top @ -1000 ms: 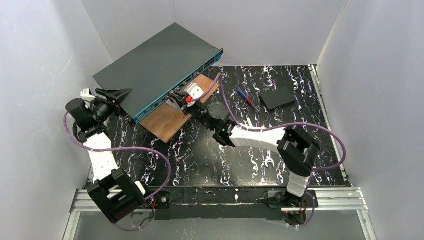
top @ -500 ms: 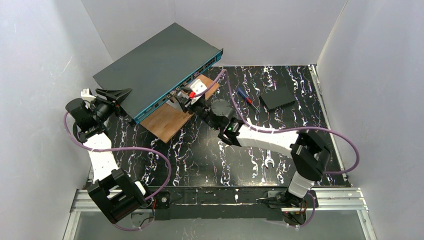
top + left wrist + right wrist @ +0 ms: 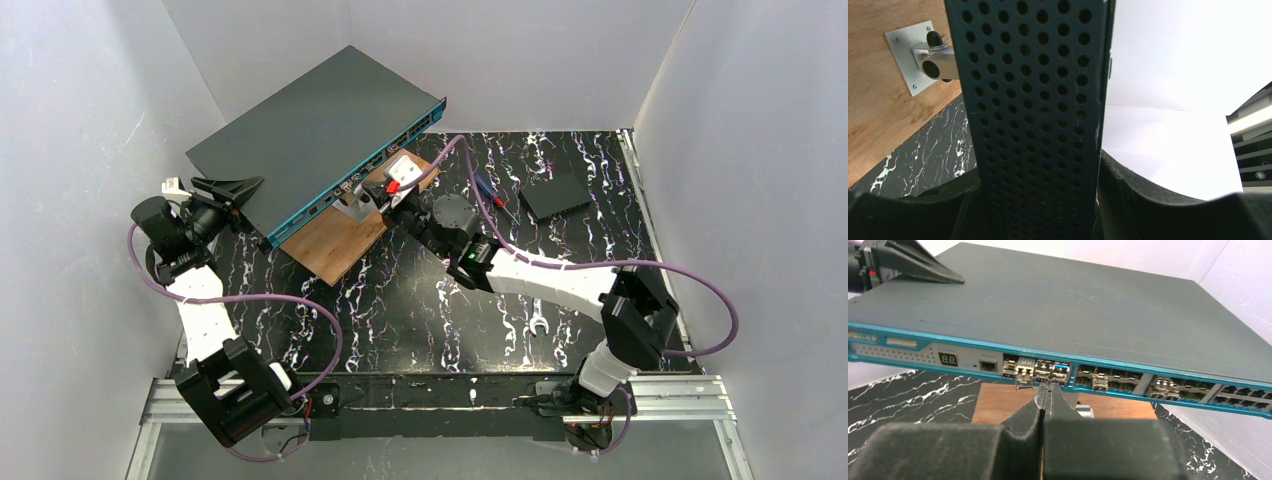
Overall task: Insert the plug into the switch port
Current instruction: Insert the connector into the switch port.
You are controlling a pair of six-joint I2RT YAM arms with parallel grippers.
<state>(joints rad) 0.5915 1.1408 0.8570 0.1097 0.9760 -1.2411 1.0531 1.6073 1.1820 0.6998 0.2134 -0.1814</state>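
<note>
The switch (image 3: 310, 125) is a large dark grey box tilted against the back wall, its teal port edge (image 3: 1108, 385) facing my right arm. My left gripper (image 3: 235, 190) is shut on the switch's perforated left end (image 3: 1033, 100), one jaw on each side. My right gripper (image 3: 1047, 389) is shut with its fingertips pressed together and nothing between them, right below a row of ports. A small silver plug (image 3: 1024, 374) sticks slightly out of a port just left of those fingertips. In the top view the right gripper (image 3: 378, 192) reaches the port edge.
A wooden board (image 3: 340, 240) with a metal bracket (image 3: 352, 207) lies under the port edge. A screwdriver (image 3: 492, 192), a small black box (image 3: 555, 195) and a wrench (image 3: 537, 325) lie on the marbled table. Purple cables loop around both arms.
My right arm has drawn back and its gripper has moved right, a little away from the ports. The left arm and the switch have not moved.
</note>
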